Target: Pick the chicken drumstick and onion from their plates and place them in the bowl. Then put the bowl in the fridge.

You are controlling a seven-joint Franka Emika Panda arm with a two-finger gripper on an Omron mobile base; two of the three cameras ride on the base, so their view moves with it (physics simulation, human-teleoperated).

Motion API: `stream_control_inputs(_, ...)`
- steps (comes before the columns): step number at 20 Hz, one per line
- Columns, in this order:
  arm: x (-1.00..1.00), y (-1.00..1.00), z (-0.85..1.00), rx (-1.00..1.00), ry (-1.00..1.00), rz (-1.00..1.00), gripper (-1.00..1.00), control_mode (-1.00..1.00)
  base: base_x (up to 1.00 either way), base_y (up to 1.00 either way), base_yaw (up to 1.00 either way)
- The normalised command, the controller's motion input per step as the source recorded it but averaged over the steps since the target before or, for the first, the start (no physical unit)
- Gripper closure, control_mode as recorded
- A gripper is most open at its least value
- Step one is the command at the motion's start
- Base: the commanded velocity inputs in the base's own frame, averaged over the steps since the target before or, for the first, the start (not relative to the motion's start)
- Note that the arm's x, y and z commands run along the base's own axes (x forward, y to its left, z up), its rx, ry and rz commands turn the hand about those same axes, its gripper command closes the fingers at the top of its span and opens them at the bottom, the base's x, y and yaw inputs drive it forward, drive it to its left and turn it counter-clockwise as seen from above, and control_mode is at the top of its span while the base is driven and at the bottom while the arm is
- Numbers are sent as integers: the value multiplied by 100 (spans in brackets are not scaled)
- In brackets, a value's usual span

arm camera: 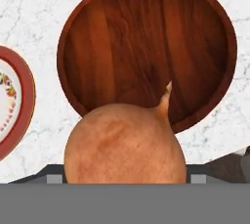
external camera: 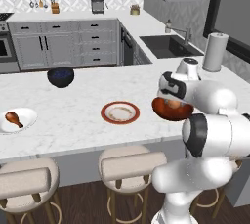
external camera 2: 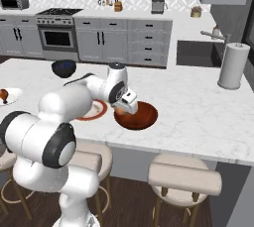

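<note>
The tan-orange onion point(arm camera: 124, 145) sits between my gripper's jaws, close to the hand camera, its pointed tip toward the bowl. My gripper point(external camera 2: 125, 108) is shut on it, just above the near rim of the wide reddish-brown bowl point(arm camera: 146, 47) point(external camera: 171, 113) point(external camera 2: 143, 117), which holds nothing. Left of the bowl lies the red-rimmed plate point(external camera: 120, 113) point(arm camera: 14, 100), bare. Far to the left, the chicken drumstick point(external camera: 13, 118) point(external camera 2: 3, 94) rests on the white plate point(external camera: 27, 116).
A dark blue bowl point(external camera: 60, 77) stands at the counter's far side. A paper towel roll point(external camera 2: 233, 66) is at the right, beside the sink point(external camera: 168, 46). Stools point(external camera: 132, 162) line the near edge of the counter.
</note>
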Motion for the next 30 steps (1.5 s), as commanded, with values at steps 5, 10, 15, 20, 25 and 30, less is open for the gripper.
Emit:
stream_control_inputs(5, 67, -60, -20, -2, 13, 3, 100, -100, 0, 0, 0)
stream_control_inputs(10, 26, -45, -28, -3, 3, 5, 100, -100, 0, 0, 0)
stream_control_inputs(15, 3, -23, -36, 0, 0, 1, 100, -100, 0, 0, 0)
stream_control_inputs(20, 45, 38, -14, -1, 6, 0, -100, -100, 0, 0, 0)
stream_control_inputs(25, 19, 2, -2, 0, 3, 0, -100, -100, 0, 0, 0)
stream_control_inputs(30, 0, 0, 0, 0, 0, 0, -100, -100, 0, 0, 0)
